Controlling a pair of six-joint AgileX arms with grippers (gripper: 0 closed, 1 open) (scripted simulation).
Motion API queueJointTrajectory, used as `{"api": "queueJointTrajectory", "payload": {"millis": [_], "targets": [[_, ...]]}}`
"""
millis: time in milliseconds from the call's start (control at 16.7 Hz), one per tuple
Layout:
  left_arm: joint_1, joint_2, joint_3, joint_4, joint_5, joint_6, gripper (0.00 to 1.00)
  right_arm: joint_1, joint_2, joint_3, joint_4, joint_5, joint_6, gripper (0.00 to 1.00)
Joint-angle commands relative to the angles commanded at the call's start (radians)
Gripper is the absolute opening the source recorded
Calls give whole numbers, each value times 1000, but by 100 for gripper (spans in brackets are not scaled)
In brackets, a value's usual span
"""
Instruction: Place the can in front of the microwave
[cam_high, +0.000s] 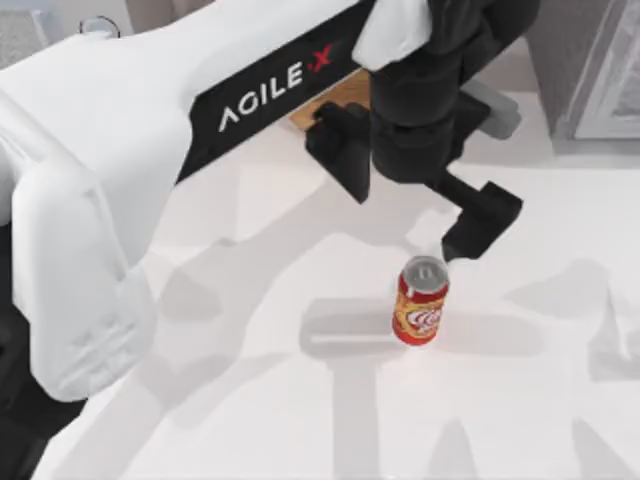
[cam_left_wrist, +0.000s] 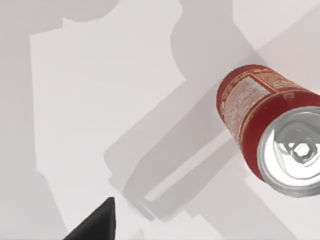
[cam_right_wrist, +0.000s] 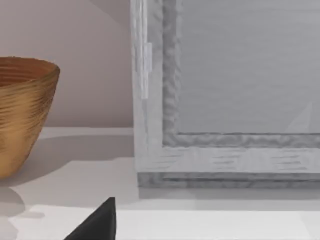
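At table centre: can (cam_high: 421, 303), upright, unheld.
Left gripper (cam_high: 415, 200) at its 12 o'clock, fingers spread; microwave (cam_high: 600, 70) at 2 o'clock.

Glossy metal can (cam_high: 420, 303), ribbed woody basket (cam_right_wrist: 22, 112)

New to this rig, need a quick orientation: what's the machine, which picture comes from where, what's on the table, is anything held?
Two AgileX arms with two-finger grippers work at a white table in a rendered simulation. One picture looks down from above; the other two come from cameras on each arm's wrist. From above, the left arm reaches across the table and its left gripper hangs open just above and behind the can, holding nothing. The can stands upright on the table, red and orange with a silver top. The left wrist camera looks down on it. The right wrist camera faces the microwave with a wooden bowl beside it.
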Motion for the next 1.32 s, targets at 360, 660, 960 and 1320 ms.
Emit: {"api": "queueJointTrajectory", "payload": {"millis": [360, 660, 960, 1320], "targets": [[-51, 148, 148, -92, 0, -6, 100, 0, 0, 0, 0, 0, 0, 100], [-47, 147, 142, -88, 0, -5, 100, 0, 0, 0, 0, 0, 0, 100], [-49, 133, 12, 29, 0, -4, 100, 0, 0, 0, 0, 0, 0, 100], [-50, 117, -146, 170, -1, -5, 100, 0, 0, 0, 0, 0, 0, 100]]}}
